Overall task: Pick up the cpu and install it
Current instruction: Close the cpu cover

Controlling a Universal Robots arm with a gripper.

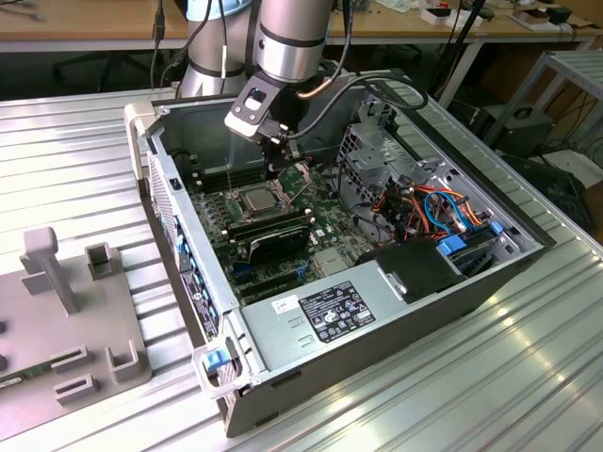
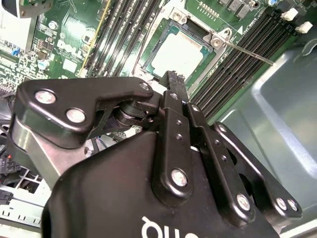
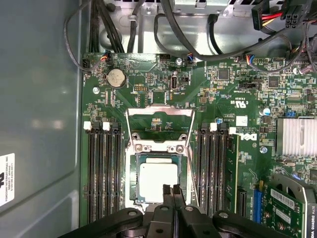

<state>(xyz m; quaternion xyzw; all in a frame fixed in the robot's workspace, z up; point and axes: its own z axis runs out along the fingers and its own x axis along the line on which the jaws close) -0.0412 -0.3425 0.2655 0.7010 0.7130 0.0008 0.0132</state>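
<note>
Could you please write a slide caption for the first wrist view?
Shut gripper hovering over the cpu, which lies in its socket on the motherboard, hinged bracket folded open.

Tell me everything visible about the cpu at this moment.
The cpu is a small, flat square chip with a pale silver-grey metal top. It lies level in the socket on the motherboard, between memory slots, with the hinged bracket swung open. The shut gripper is over one edge; contact cannot be told.

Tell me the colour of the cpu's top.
Pale silver-grey. The cpu shows best in the first wrist view.
</note>
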